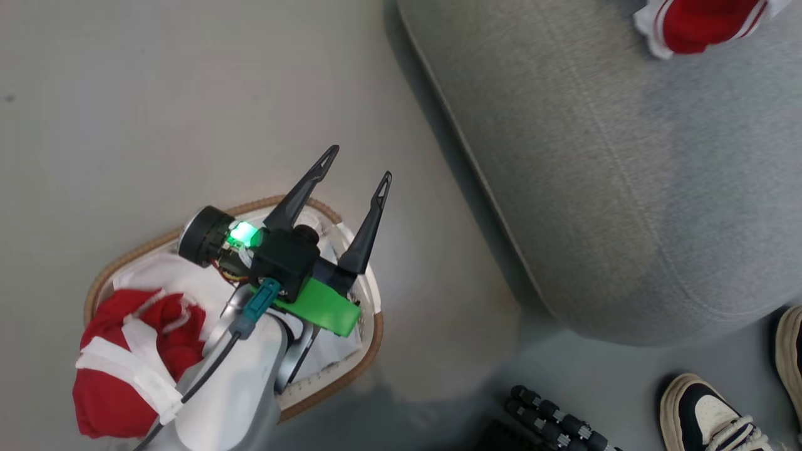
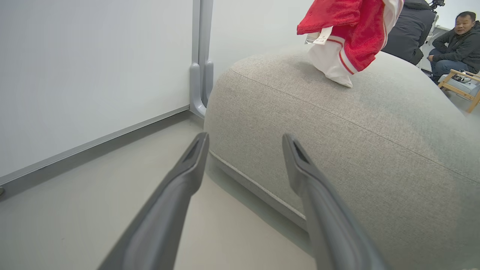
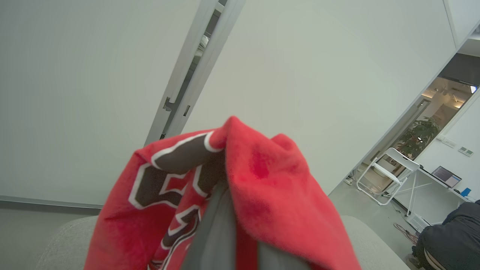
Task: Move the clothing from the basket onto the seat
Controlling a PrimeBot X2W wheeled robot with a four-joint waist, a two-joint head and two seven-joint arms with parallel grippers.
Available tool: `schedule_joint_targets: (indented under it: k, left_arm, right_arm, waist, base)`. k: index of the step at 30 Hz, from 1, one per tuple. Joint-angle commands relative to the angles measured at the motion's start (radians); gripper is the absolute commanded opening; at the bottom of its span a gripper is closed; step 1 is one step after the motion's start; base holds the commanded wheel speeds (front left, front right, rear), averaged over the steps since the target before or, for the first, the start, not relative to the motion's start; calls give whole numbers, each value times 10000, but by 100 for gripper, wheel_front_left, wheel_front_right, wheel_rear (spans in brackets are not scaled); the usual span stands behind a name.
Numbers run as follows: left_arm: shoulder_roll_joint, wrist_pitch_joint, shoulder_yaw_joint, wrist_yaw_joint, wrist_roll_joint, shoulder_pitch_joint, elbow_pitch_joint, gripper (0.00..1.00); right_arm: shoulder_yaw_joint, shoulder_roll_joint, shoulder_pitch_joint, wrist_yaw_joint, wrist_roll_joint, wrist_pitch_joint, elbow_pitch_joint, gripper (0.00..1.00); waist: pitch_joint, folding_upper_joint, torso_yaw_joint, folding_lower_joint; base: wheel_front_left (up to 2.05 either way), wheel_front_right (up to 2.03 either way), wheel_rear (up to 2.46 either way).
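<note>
My left gripper (image 1: 359, 164) hangs open and empty over the far end of the basket (image 1: 351, 369), an oval white tub with a brown woven rim. A red garment with white bands (image 1: 128, 366) is heaped at the basket's near end, partly hidden by my pale forearm. The grey seat (image 1: 626, 188) lies to the right. In the right wrist view, my right gripper (image 3: 221, 210) is shut on red clothing (image 3: 277, 195) with a black-and-white print, which drapes over its fingers. That garment (image 2: 348, 33) hangs with its white lower end touching the seat (image 2: 375, 150); its edge (image 1: 702, 22) is also in the head view.
A person's shoes (image 1: 708, 413) stand on the floor by the seat's near corner. A black ribbed part (image 1: 551, 423) lies low beside them. A white wall with a grey frame post (image 2: 200, 75) stands behind the seat. Seated people (image 2: 457, 41) are at the far right.
</note>
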Motion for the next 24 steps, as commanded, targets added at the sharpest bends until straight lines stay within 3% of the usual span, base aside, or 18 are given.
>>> schedule_joint_targets:
  k: [1, 10, 18, 19, 20, 21, 24]
  left_arm:
    - [85, 6, 13, -31, -77, -235, -55, 100]
    - [64, 6, 14, -32, 20, -432, -245, 100]
    - [-49, 6, 353, -33, 15, -455, -347, 100]
    - [-91, 6, 383, -33, 5, -425, -358, 100]
    - [-109, 6, 400, -33, 7, -408, -364, 100]
    - [-116, 6, 388, -33, 16, -383, -362, 100]
    - [-141, 6, 368, -33, -46, -270, -285, 100]
  right_arm:
    - [-94, -58, -301, -14, -151, -51, 158, 0]
    - [-1257, -239, -848, -14, -912, -50, 1167, 0]
    - [-2828, 421, -60, -14, -1330, -47, 1744, 0]
    - [-2988, 527, 150, -14, -1274, -47, 1603, 15]
    - [-3065, 621, 330, -14, -1221, -45, 1486, 53]
    - [-3095, 763, 585, -14, -1197, -42, 1381, 100]
    - [-3056, 1010, 1183, -14, -1000, -38, 1045, 100]
  waist:
    - [1188, -1, 850, -2]
    - [2080, -1, 1352, -2]
    - [2183, -1, 1439, -2]
    - [2130, -1, 1441, -2]
    - [2070, -1, 1434, -2]
    - [1973, -1, 1426, -2]
    - [1702, -1, 1390, -2]
  base:
    - [0, 0, 0]
    - [0, 0, 0]
    - [0, 0, 0]
    - [0, 0, 0]
    - [0, 0, 0]
    - [0, 0, 0]
    - [0, 0, 0]
